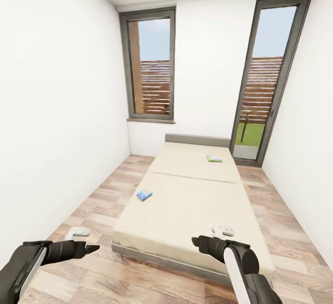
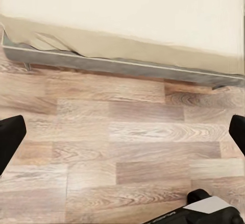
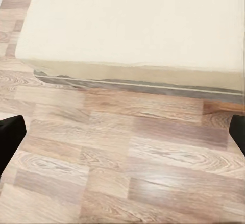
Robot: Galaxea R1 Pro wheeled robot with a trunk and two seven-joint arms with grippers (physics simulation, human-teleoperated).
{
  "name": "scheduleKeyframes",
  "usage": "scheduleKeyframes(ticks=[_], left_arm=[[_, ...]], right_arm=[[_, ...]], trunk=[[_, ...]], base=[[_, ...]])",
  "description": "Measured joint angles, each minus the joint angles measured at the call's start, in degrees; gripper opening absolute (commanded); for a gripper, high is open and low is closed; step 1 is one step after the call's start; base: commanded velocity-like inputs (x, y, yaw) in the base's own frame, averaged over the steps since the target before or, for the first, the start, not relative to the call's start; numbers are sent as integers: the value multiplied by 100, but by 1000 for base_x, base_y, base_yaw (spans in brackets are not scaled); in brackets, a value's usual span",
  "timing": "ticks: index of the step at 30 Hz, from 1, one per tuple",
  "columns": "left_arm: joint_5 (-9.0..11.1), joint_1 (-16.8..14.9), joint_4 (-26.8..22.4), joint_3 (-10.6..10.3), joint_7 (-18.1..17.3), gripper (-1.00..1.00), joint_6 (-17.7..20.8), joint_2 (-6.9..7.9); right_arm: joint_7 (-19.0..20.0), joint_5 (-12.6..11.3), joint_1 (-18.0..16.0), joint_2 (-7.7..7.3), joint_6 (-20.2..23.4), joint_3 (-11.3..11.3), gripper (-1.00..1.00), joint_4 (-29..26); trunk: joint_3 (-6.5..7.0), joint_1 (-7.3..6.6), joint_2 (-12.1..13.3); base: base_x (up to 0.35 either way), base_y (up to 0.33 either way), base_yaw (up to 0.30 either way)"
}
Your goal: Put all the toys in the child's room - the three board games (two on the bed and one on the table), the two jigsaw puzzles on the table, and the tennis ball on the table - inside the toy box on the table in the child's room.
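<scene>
Blue board game (image 1: pixel 144 195) on bed (image 1: pixel 185 202); well beyond both grippers (image 1: pixel 92 249); jaws apart

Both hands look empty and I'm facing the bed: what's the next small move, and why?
Probably roll forward toward the bed, bearing left: the blue game lies near its left edge, beyond both open hands, left and right. The green game is farther.

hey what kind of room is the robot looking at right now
Most likely a small bedroom. A low bed with a beige mattress and grey headboard fills most of the narrow white-walled space, tall dark-framed windows stand in the far wall, and the wood plank floor runs alongside the bed.
</scene>
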Motion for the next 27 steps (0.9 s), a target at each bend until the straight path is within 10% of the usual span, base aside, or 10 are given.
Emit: scheduleKeyframes(ticks=[27], left_arm=[[0,0,-52,53,-7,100,-2,97]], right_arm=[[-4,-3,5,23,-66,25,100,24]], trunk=[[0,0,0]], base=[[97,214,-283]])
